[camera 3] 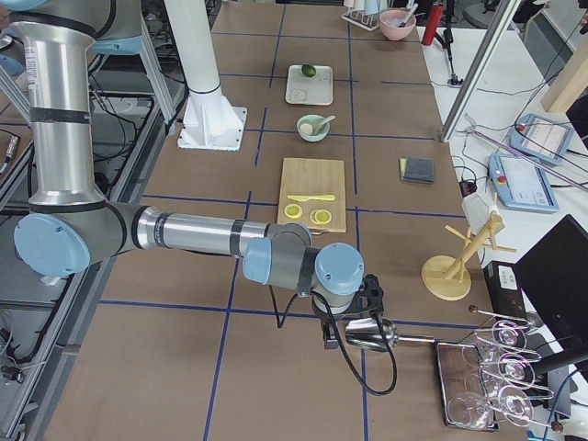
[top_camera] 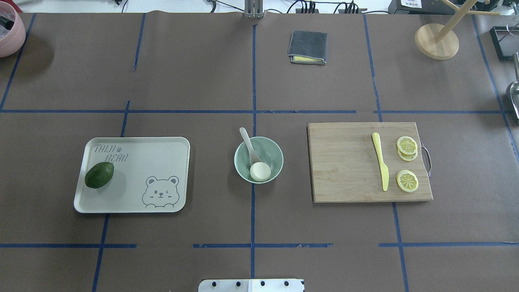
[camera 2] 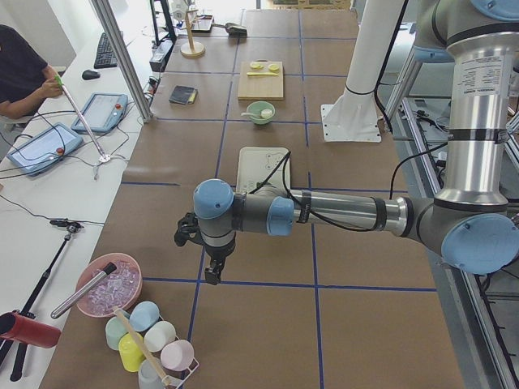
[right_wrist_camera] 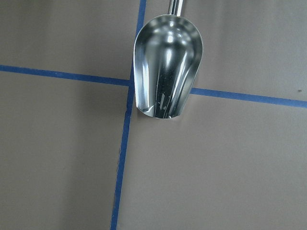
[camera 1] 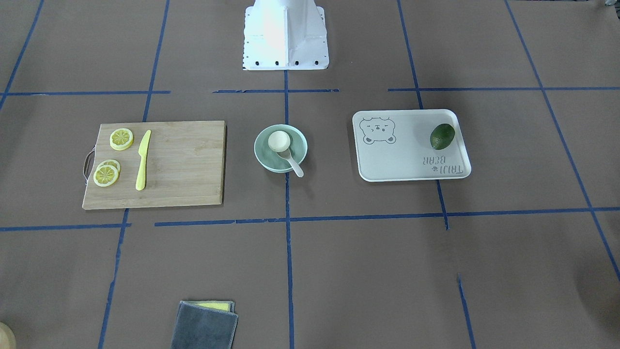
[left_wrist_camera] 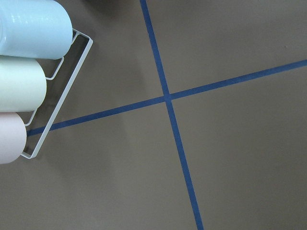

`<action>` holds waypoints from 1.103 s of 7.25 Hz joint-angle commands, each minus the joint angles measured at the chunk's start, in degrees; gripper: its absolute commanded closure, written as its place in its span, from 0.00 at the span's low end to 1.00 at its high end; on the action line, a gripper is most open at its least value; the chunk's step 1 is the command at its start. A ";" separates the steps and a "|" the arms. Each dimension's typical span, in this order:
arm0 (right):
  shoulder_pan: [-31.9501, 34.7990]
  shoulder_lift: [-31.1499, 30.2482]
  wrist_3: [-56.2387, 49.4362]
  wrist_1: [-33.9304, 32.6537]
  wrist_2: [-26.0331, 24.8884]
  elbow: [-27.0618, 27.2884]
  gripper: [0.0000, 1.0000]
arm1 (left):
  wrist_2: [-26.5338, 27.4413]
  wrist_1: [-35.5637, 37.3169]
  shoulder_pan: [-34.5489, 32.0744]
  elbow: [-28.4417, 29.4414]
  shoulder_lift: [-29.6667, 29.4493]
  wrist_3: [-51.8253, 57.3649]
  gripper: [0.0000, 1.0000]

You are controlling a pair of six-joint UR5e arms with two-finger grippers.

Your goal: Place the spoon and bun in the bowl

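Note:
The pale mint-green bowl (camera 1: 262,154) stands at the table's middle, also in the overhead view (top_camera: 273,152). The white bun (camera 1: 279,140) lies inside it with its flat underside up (top_camera: 260,171). The off-white spoon (camera 1: 294,164) rests in the bowl with its scoop against the bun and its handle over the rim (top_camera: 246,140). My left gripper (camera 2: 212,271) hangs over the table's left end, far from the bowl. My right gripper (camera 3: 333,335) hangs over the right end. Both grippers are open, though no fingers show in the wrist views.
A white bear-printed tray (top_camera: 162,154) holds an avocado (top_camera: 99,174). A wooden cutting board (top_camera: 344,162) carries a yellow knife (top_camera: 381,167) and lemon slices (top_camera: 407,180). A folded grey cloth (top_camera: 307,47) lies farther out. A metal scoop (right_wrist_camera: 166,67) lies under my right wrist, a cup rack (left_wrist_camera: 29,67) under my left.

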 commanded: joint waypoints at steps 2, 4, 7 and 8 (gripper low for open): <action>-0.16 -0.16 3.46 3.45 0.02 -0.52 0.00 | 0.16 0.01 0.00 -0.05 0.09 -0.03 0.00; -0.07 -0.51 3.55 5.64 0.02 -0.61 0.00 | 0.17 0.01 0.00 -0.05 0.09 -0.03 0.00; -0.16 -0.43 3.55 5.65 0.11 -0.52 0.00 | 0.25 -0.08 0.00 -0.05 -0.08 -0.03 0.00; -0.16 -0.43 3.55 5.65 0.11 -0.52 0.00 | 0.17 -0.08 0.00 0.04 -0.17 -0.03 0.00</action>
